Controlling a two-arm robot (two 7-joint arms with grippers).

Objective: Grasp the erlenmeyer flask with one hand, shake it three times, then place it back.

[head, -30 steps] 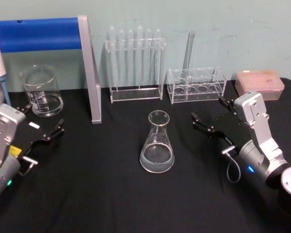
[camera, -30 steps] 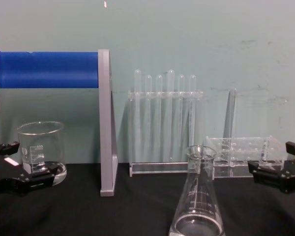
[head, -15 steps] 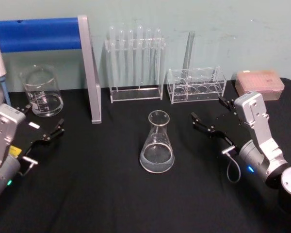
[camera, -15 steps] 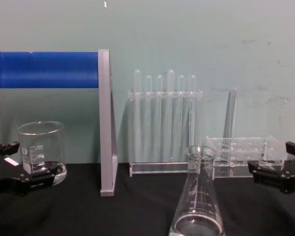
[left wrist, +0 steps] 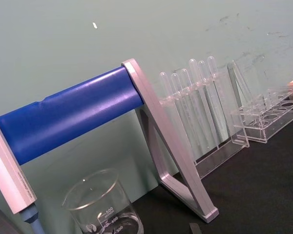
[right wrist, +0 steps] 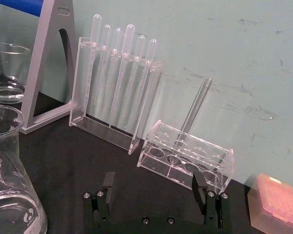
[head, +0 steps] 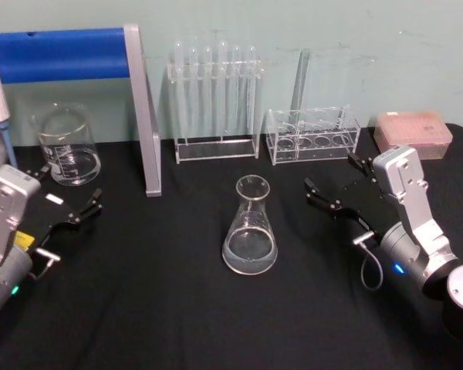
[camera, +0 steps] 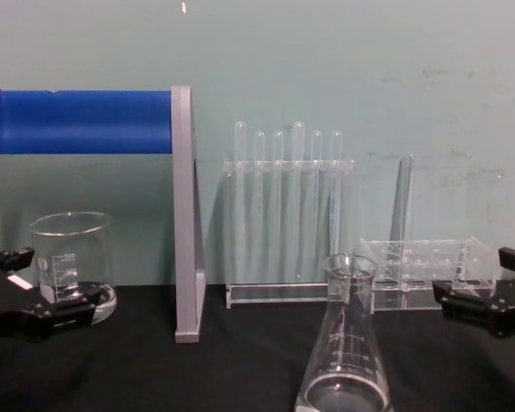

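Head view shows the erlenmeyer flask (head: pixel 250 229) standing upright in the middle of the black tabletop (head: pixel 177 308), with a little clear liquid at its bottom. Nothing touches it. The right gripper (head: pixel 333 185) is at the right side of the flask, near it but clearly apart, and its two black fingers are spread wide, pointing toward the flask. The left gripper (head: pixel 65 194) is at the far left of the tabletop, well apart from the flask, and its fingers are also spread. Just behind the left gripper stands a glass beaker (head: pixel 65 145). Along the far edge of the tabletop are a rack of test tubes (head: pixel 214 104) and a low clear rack (head: pixel 312 135) with one tube in it. From the chest view the flask (camera: pixel 344 345) stands free between both grippers.
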